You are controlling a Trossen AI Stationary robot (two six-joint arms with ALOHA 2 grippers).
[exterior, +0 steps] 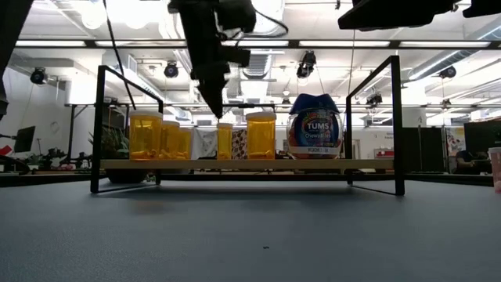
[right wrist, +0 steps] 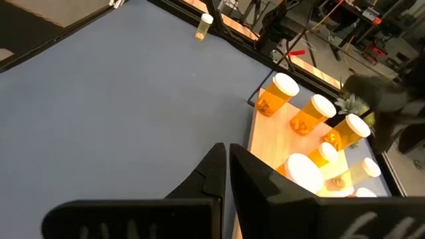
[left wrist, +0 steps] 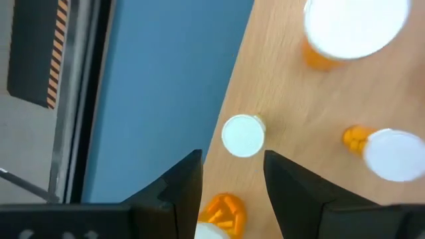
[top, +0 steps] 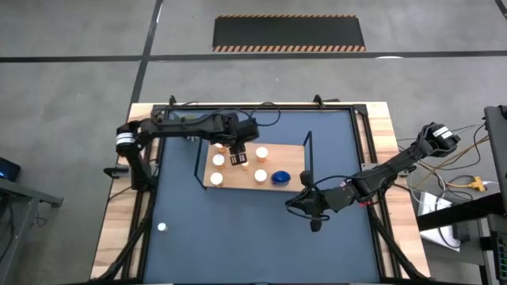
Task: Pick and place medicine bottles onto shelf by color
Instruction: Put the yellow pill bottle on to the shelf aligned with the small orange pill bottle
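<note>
Grey concrete floor surrounds my wooden table [top: 115,237], whose dark-blue mat [top: 238,229] fills the lower middle of the high view. On it, just above centre, sits the light-wood shelf [top: 273,152] with its black wire ends, carrying orange medicine bottles [top: 261,151] with white caps and a blue Tums bottle [top: 280,177] at its lower right. My left gripper [top: 238,158] hangs over the shelf's left half, jaws spread, holding nothing; its wrist view shows a small white bottle [left wrist: 243,135] between the fingers [left wrist: 182,186], well below them. One stray bottle [top: 162,227] stands at lower left of the mat. My right gripper [top: 314,226] waits right of centre, jaws pressed together.
</note>
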